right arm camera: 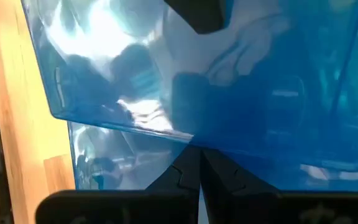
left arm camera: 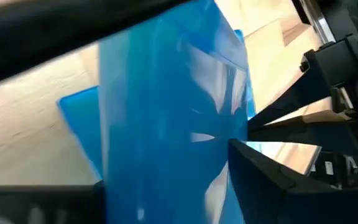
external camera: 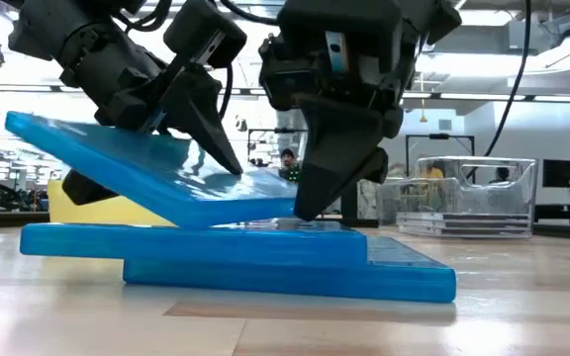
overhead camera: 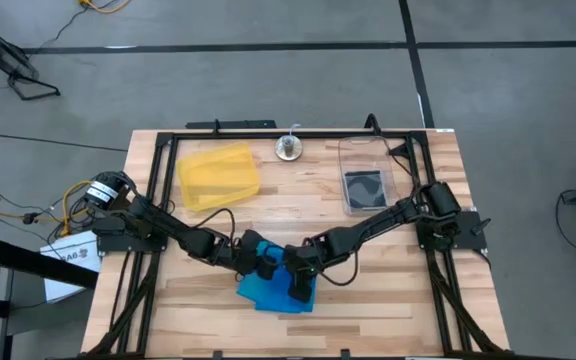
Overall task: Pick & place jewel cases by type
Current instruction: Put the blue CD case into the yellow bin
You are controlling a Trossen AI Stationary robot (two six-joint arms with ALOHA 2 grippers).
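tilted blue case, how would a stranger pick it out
Look near the table's front edge, where both arms meet over a stack of blue jewel cases. The tilted blue case is topmost, between the left gripper's closing fingers; its neighbours lie flat.

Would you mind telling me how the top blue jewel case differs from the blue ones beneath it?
The top blue jewel case is tilted, one edge raised between the left claw's closing fingers; the lower blue jewel cases lie flat on the table. The right claw, shut, presses down where they meet. All are translucent blue.
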